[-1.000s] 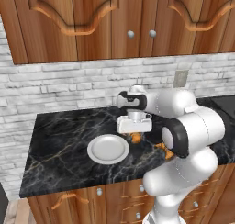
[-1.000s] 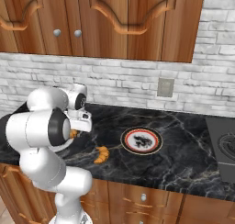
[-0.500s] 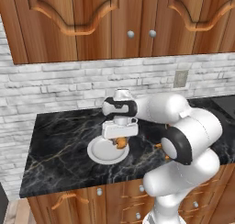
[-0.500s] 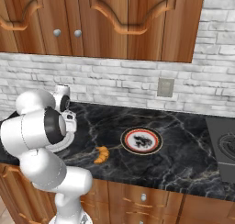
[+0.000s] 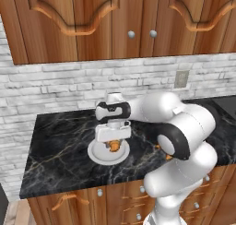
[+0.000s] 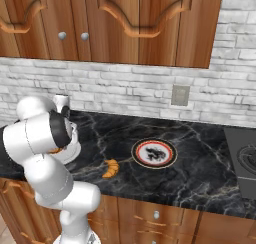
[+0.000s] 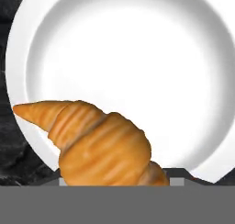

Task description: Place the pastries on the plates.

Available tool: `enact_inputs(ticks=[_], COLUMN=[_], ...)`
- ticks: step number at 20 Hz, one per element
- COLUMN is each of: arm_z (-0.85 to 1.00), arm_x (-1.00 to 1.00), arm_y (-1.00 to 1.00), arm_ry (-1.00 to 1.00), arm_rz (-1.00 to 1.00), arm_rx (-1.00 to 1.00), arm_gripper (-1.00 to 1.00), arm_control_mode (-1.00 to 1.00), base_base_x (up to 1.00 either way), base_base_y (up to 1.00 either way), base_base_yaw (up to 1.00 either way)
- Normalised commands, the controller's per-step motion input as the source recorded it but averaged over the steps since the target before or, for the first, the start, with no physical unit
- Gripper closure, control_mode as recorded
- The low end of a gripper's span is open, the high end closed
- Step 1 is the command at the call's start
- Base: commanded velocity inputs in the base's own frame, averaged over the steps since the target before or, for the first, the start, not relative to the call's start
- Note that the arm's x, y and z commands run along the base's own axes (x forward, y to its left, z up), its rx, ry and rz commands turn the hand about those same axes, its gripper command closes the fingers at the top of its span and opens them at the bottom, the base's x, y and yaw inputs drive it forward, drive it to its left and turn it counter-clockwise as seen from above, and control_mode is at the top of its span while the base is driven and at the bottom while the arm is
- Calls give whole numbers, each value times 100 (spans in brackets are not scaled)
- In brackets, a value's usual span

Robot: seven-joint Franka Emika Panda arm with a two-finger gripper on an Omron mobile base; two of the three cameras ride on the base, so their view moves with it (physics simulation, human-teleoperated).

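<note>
The dark marble surface (image 5: 60,155) is carrying everything, running across the middle of both base views. At centre of the left base view the white plate (image 5: 97,156) is lying flat, and the end effector (image 5: 113,145) is hanging straight over it. It is pinching a croissant (image 7: 94,142), which is sitting at the lower left of the hand view, just above the plate's bowl. The ringed plate (image 6: 154,153) is lying at centre of the right base view, and the other croissant (image 6: 111,168) is resting on the surface to its lower left, near but apart.

Each croissant is probably light, flaky and easily crushed, with a curved, tapering shape that could be slipping under a hard squeeze. The thick middle is offering the best hold, across the belly and not at the thin horns, with gentle pressure.
</note>
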Motion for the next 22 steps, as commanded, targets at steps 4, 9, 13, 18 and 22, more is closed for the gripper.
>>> enact_inputs(ticks=[4, 9, 13, 18, 22], arm_z=[-34, -49, -32, 32, 14], arm_x=[13, 19, 25, -5, -12], arm_y=[7, 0, 0, -1, -4], arm_ry=[-8, -8, -15, -12, -3], arm_rz=[8, 12, 11, 3, 0], arm_rx=[0, 0, 0, 1, 8], arm_gripper=[100, 100, -100, -100, -100], arm_control_mode=[-100, -100, -100, -100, -100], base_base_x=[0, 0, 0, 0, 0], base_base_y=[0, 0, 0, 0, 0], base_base_yaw=[0, 0, 0, 0, 0])
